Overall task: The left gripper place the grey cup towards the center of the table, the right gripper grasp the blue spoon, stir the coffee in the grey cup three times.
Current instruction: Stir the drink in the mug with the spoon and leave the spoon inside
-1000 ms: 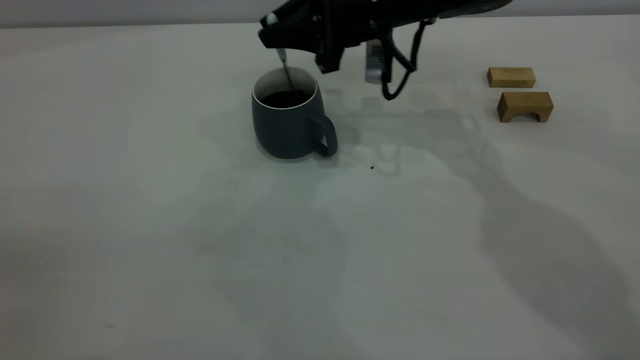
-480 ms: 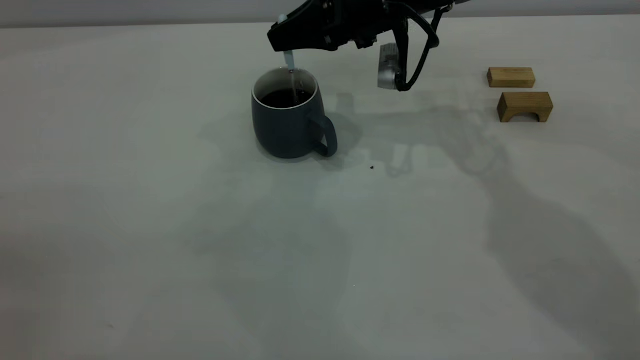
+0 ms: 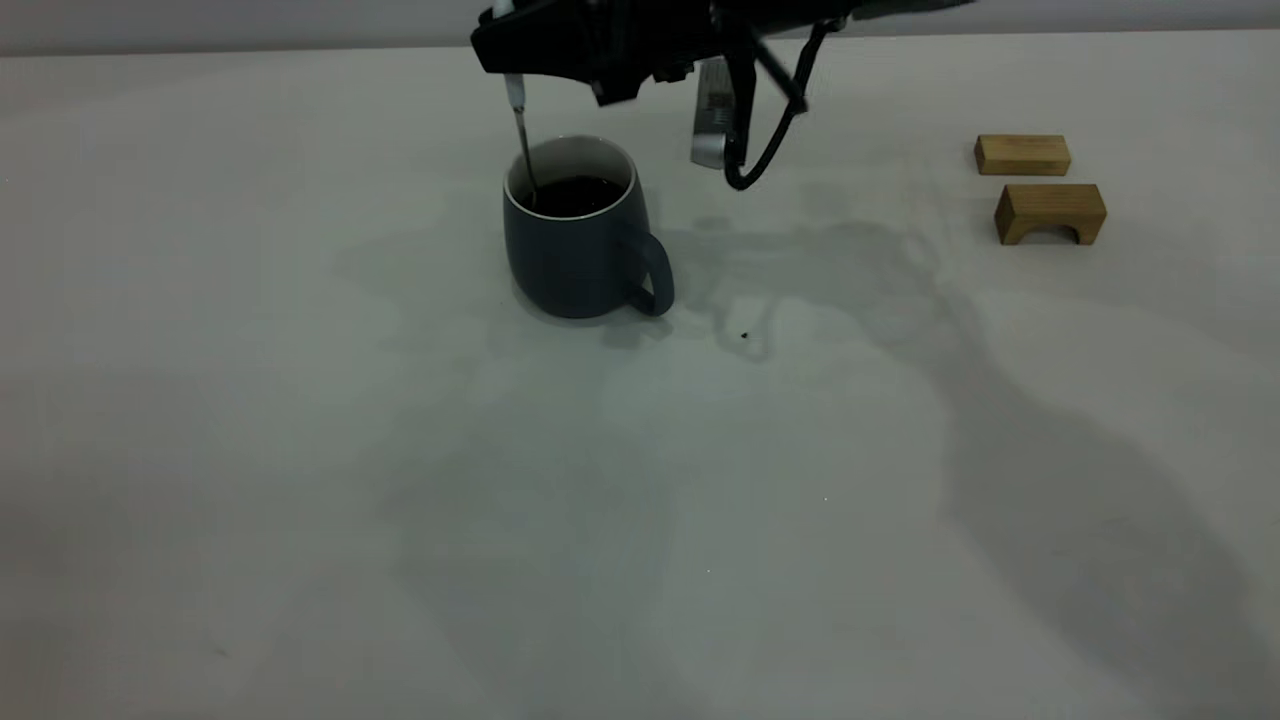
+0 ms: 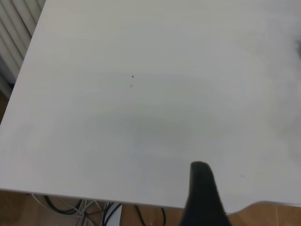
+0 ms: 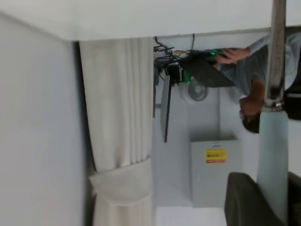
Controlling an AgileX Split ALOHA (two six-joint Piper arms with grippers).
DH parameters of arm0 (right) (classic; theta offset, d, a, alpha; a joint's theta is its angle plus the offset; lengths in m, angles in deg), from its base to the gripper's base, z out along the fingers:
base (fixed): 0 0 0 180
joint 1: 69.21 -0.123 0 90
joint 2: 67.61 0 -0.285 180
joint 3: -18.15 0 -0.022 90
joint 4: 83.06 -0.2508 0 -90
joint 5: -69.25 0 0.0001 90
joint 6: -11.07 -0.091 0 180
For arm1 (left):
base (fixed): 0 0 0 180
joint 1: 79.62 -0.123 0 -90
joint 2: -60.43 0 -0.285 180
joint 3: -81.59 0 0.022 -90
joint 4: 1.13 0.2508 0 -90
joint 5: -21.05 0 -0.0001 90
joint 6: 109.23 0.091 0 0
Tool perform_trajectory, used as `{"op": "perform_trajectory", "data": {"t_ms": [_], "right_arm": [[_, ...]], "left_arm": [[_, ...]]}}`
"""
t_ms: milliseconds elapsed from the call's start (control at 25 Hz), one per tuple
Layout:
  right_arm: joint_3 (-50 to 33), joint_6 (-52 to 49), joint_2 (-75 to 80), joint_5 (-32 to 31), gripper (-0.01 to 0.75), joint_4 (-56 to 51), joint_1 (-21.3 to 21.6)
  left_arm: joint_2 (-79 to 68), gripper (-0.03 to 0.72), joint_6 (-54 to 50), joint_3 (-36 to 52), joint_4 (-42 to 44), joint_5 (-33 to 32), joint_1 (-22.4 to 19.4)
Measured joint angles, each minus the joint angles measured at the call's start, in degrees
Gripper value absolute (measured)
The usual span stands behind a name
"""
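The table (image 3: 300,450) lay broad; the grey cup (image 3: 575,245) stood upright toward its far middle; above it the right claw (image 3: 505,45) was clamped on the blue spoon (image 3: 522,140), bowl dipped into the coffee (image 3: 575,195) at the rim.

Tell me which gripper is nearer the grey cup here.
Right. The right gripper hangs just above the grey cup, holding the blue spoon with its tip in the coffee. The left gripper is over a bare table edge, with no cup in its wrist view.
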Motion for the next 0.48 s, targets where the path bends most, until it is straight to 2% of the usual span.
{"op": "perform_trajectory", "data": {"t_ms": [240, 480], "right_arm": [[0.0, 9.3, 0.9, 1.5, 0.145, 0.8, 0.3], [0.2, 9.9, 0.8, 0.7, 0.145, 7.4, 2.6]], "left_arm": [[0.0, 0.585, 0.0, 0.0, 0.0, 0.0, 0.0], [0.0, 0.585, 0.0, 0.0, 0.0, 0.0, 0.0]]}}
